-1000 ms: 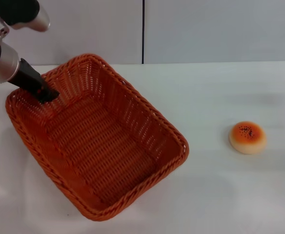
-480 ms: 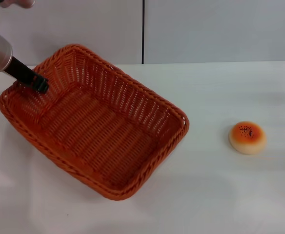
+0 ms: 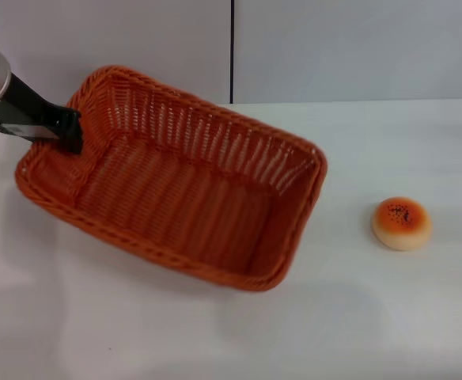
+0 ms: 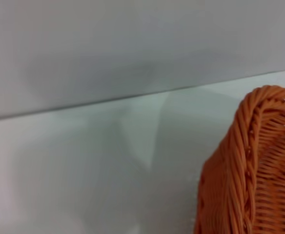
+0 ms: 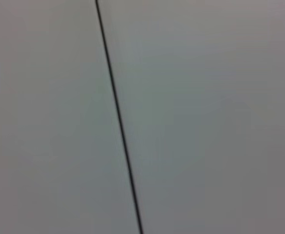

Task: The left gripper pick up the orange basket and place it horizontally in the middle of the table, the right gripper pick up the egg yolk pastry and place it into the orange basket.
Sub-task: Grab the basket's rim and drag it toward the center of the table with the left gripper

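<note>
The left end effector (image 3: pixel 71 133), clamped on the orange basket (image 3: pixel 176 202)'s rim, has swung it nearly horizontal; the egg yolk pastry (image 3: pixel 402 223) waits well apart, untouched.

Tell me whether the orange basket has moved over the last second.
Yes. The orange basket has swung toward horizontal, its right end nearer the unmoved egg yolk pastry, held by the left claw.
</note>
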Available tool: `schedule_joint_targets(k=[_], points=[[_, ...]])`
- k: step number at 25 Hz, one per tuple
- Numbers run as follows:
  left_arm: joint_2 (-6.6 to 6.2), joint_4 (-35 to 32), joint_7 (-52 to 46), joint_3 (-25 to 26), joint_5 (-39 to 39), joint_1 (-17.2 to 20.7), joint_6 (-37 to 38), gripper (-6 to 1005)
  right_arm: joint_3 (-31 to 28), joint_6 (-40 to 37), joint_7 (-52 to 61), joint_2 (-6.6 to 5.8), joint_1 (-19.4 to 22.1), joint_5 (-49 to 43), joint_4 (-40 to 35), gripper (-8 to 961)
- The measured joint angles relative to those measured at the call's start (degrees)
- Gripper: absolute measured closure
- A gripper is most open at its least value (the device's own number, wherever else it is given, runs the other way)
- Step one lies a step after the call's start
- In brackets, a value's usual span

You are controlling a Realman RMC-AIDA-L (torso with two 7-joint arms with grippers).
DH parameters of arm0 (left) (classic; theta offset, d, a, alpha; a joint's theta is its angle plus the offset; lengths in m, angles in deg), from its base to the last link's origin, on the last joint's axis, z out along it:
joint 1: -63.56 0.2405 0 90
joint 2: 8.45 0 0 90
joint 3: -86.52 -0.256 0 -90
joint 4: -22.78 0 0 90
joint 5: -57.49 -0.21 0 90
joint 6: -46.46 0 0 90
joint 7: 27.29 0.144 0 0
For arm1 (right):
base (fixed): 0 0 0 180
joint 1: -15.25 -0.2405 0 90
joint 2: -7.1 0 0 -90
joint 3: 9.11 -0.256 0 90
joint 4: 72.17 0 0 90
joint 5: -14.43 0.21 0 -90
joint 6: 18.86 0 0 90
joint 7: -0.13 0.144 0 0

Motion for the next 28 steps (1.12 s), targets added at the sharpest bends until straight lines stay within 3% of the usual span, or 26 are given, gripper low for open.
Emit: schedule_joint_targets(k=[1, 3, 4, 9, 16, 26, 28], points=[[0.19, 0.68, -0.10, 4.51, 0.10, -1.03, 1.77, 788, -0.10, 1.03, -0.01, -1.30, -0.96, -0.04, 0.87, 280], [0.27, 0.98, -0.13, 6.71, 0.19, -1.53, 2.66, 796, -0.10, 1.30, -0.02, -1.94, -1.37, -0.14, 1.40, 280], [0.34, 1.44, -0.19, 10.26, 0.23, -2.18, 4.35, 801, -0.11, 1.62, -0.12, -2.81, -1.83, -0.24, 1.96, 280], [0.35, 1.71, -0.28, 12.83, 0.02, -1.91, 5.87, 820, -0.03, 2.21, -0.11, -4.05, -2.42, -0.36, 2.66, 280], [0.13, 3.20, -0.13, 10.67, 2.02, -0.22, 3.51, 846, 0.34, 2.37, -0.26, -4.37, -2.64, -0.38, 3.47, 281], [-0.07, 4.39, -0.02, 5.68, 6.03, 1.25, 1.49, 848, 0.35, 2.32, -0.30, -3.56, -2.15, -0.20, 3.14, 281], [-0.47, 1.28, 1.16, 3.71, 12.75, 5.01, -1.72, 844, 0.38, 2.35, -0.32, -3.34, -2.10, -0.19, 3.06, 282]])
